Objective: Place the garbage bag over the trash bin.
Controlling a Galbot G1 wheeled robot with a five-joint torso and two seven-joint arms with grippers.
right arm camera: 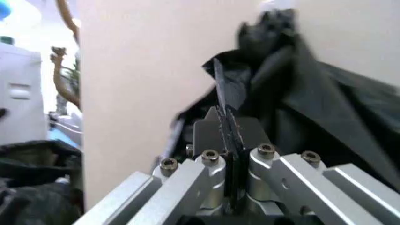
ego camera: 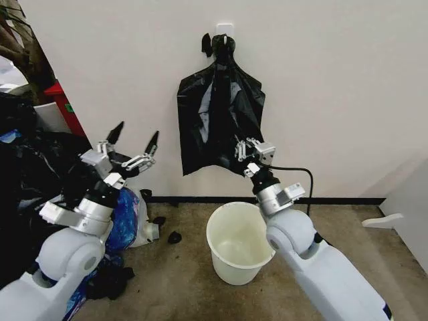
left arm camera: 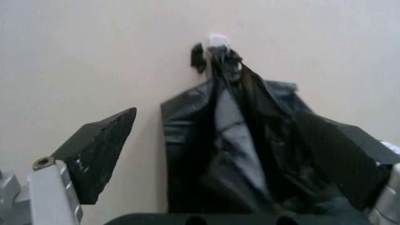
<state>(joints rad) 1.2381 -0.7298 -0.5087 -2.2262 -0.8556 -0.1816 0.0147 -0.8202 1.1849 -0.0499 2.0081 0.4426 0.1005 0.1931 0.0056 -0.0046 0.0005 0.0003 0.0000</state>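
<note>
The trash bin (ego camera: 235, 271) is a cream-white bucket, upright on the floor by the wall, open and with nothing in it. Above it a bunch of flat black bags (ego camera: 217, 120) hangs from a white wall hook (ego camera: 225, 30). No single loose garbage bag stands apart from this bunch. My right gripper (ego camera: 244, 146) is raised against the bunch's lower right part, above the bin. Its fingers are shut (right arm camera: 222, 93), and some film is pinched between them. My left gripper (ego camera: 134, 137) is open, held up left of the bunch and facing it (left arm camera: 218, 154).
A heap of stuffed black bags (ego camera: 27, 174) and a blue bag (ego camera: 124, 221) crowd the left side beside my left arm. Small black scraps (ego camera: 174, 236) lie on the floor left of the bin. A white panel (ego camera: 408, 200) stands at the right.
</note>
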